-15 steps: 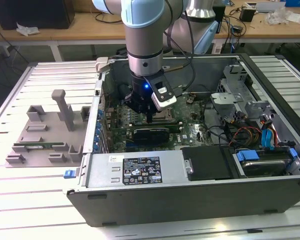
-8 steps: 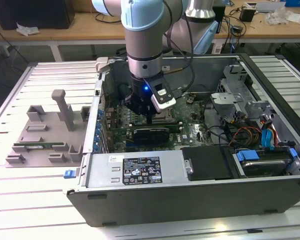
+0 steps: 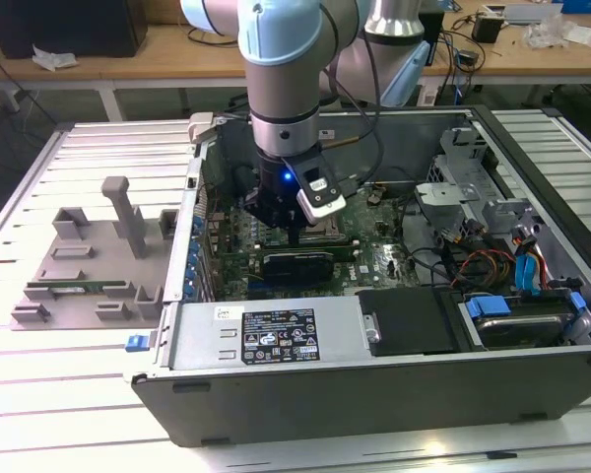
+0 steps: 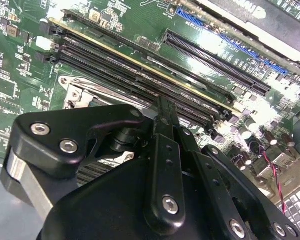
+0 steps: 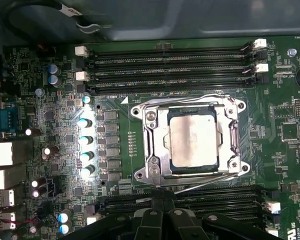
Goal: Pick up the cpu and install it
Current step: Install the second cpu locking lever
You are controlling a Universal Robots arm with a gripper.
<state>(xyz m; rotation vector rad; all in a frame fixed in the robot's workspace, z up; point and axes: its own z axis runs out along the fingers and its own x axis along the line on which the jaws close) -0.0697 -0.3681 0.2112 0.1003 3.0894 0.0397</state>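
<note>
The cpu (image 5: 194,140) lies flat inside the socket frame (image 5: 189,145) on the green motherboard (image 5: 115,165), its silver top bare. Just beside it, the gripper (image 5: 163,200) points down with its black fingers (image 4: 166,125) drawn together and holding nothing. Rows of memory slots (image 5: 170,62) flank the socket on two sides, with capacitors (image 5: 85,140) along another. In the exterior view, the computer case (image 3: 374,374) walls ring the board, drive cables (image 3: 492,266) crowding the exterior view's right.
</note>
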